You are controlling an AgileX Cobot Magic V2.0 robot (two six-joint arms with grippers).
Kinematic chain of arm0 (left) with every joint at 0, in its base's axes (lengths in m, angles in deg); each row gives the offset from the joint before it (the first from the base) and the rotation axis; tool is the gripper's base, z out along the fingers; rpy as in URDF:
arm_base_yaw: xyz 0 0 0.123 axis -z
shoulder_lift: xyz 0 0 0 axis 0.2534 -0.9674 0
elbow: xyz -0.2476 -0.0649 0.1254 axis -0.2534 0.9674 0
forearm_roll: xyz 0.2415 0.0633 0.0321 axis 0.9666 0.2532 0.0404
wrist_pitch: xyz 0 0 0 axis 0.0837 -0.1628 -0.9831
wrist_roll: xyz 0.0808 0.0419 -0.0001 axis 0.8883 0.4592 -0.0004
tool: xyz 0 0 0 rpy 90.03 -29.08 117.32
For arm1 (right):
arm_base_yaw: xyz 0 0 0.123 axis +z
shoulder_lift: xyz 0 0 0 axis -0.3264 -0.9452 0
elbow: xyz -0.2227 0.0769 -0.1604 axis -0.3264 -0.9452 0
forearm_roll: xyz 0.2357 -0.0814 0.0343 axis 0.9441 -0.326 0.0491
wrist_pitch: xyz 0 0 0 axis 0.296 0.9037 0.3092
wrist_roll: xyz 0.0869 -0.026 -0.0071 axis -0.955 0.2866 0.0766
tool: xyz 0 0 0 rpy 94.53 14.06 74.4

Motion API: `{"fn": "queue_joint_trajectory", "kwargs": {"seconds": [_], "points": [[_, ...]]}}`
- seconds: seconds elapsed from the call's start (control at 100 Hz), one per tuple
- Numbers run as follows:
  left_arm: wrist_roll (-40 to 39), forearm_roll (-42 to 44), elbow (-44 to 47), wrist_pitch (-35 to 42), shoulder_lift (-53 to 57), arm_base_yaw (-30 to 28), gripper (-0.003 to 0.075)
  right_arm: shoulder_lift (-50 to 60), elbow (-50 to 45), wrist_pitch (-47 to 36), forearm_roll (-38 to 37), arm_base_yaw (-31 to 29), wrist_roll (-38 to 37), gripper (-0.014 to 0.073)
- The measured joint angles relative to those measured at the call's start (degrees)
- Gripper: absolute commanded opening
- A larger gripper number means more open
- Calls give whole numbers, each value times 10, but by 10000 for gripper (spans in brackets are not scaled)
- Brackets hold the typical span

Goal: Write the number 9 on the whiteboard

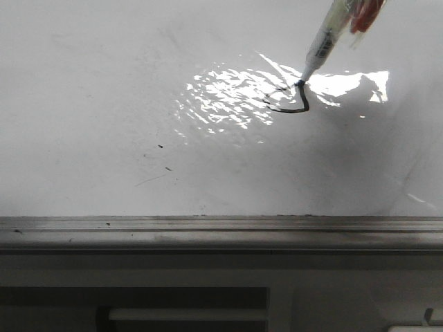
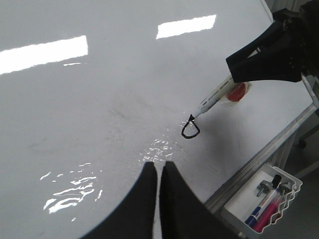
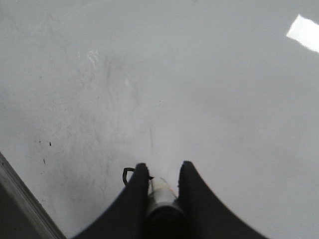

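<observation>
My right claw [image 3: 160,185] grips the marker [image 1: 322,43], tip touching the loop [image 1: 287,99] on the whiteboard [image 1: 104,83], seemingly at its 1 o'clock; left claw [image 2: 159,172] clenched.

A white wavy-edged tray [image 2: 279,191] of markers hangs beside the grey metal ledge [image 1: 221,232].

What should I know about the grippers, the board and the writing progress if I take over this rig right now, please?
Right gripper: fingers shut on the marker, tip touching the whiteboard.
Left gripper: fingers shut, holding nothing, above the board short of the writing.
Done: the number 9 has only its small closed loop, with the tip at the loop's upper right.
Left: draw the long tail, then lift the marker off.
</observation>
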Motion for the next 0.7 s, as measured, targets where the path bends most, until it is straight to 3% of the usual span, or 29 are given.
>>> {"fn": "queue_joint_trajectory", "kwargs": {"seconds": [0.21,0.42,0.7], "points": [[0,0,0,0,0,0,-20,0,0,29,35,9,2,-52],[0,0,0,0,0,0,-20,2,-54,76,90,76,2,-52],[0,0,0,1,0,0,6,12,-57,78,81,93,1,-52]]}}
